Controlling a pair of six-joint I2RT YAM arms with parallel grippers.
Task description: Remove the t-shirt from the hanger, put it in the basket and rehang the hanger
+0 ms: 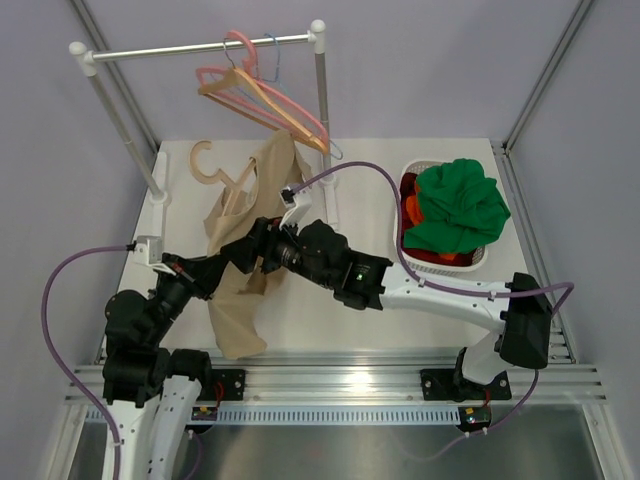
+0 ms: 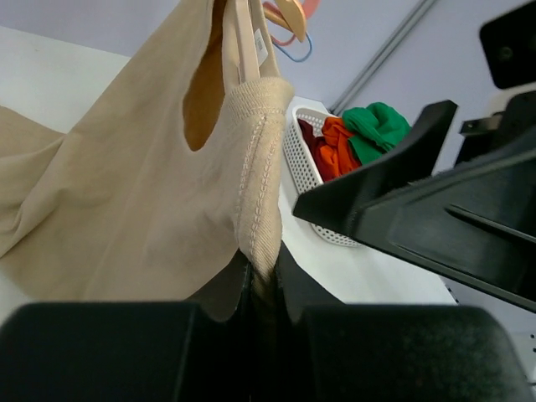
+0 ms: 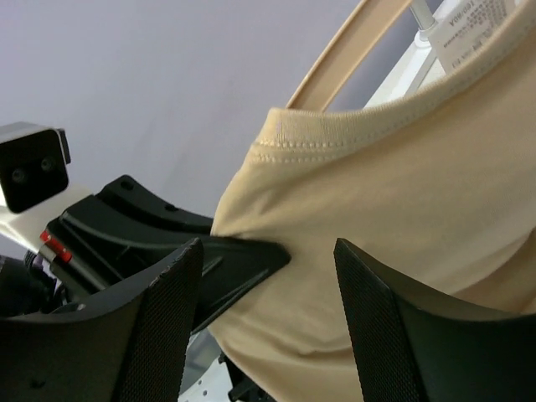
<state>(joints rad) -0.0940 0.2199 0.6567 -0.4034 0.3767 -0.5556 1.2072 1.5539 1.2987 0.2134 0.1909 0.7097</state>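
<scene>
Soft beige fabric t-shirt (image 2: 126, 209): left tool (image 2: 261, 285) pinches its ribbed edge as anchor; right tool (image 3: 268, 251), wide open beside that edge, prob. lined up for the fabric by the left tool.

Overhead; wrist cameras close on t-shirt (image 2: 126, 209)

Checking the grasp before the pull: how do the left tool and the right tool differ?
The left tool is shut, pinching the t-shirt at its ribbed neck edge; the right tool is open, clamping nothing. The left tool reaches in from the left, the right tool from the right. Both sit at the neckline.
</scene>
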